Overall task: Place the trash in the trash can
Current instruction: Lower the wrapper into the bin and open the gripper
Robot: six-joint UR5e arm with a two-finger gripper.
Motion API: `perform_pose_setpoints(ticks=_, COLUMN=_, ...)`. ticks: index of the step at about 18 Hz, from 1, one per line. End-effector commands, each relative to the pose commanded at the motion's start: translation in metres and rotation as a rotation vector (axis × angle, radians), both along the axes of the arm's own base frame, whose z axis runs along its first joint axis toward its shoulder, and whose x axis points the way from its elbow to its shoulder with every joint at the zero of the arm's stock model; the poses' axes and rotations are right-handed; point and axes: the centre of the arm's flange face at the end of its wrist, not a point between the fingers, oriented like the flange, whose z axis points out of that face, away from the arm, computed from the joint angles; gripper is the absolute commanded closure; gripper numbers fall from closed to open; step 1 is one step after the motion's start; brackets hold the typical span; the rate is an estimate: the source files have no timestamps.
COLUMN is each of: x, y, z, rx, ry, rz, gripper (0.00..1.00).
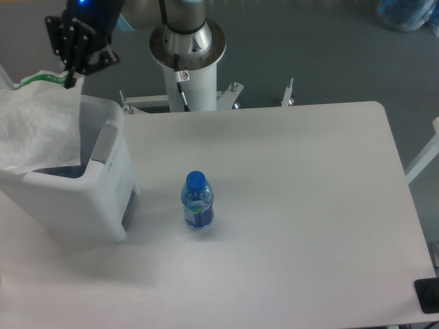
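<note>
The trash can (82,205) is a white boxy bin with a grey panel at its rim, standing at the table's left edge. A translucent whitish plastic bag (38,130) with a green edge strip drapes over the bin's far-left side and hangs into its opening. My gripper (68,79) is above the bin's back rim, shut on the bag's top right corner by the green strip. A small clear bottle (197,200) with a blue cap and blue-green label stands upright on the table, right of the bin and well away from the gripper.
The arm's white pedestal (186,68) stands behind the table's (295,226) back edge. A blue object (408,14) lies on the floor at the top right. A dark object (429,295) sits at the table's front right corner.
</note>
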Motion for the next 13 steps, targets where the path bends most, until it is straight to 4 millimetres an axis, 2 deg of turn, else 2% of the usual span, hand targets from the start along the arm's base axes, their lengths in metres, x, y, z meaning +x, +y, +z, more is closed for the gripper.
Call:
perform_pose_setpoints(ticks=3, x=-0.0114, y=-0.0032, z=-0.0014, rx=0.005, ry=0.015, rz=0.002, gripper=0.8)
perform_pose_setpoints(ticks=10, x=-0.0107, y=-0.0057, z=0.0017, rx=0.012, ry=0.025, rz=-0.001, gripper=0.76)
perform_pose_setpoints(ticks=12, x=-0.0111, y=-0.0054, z=0.0003, rx=0.01, ry=0.023, rz=-0.001, gripper=0.68)
perform_pose_setpoints(ticks=13, x=-0.0107, y=-0.0058, z=0.0009, rx=0.011, ry=0.024, rz=-0.001, gripper=0.58)
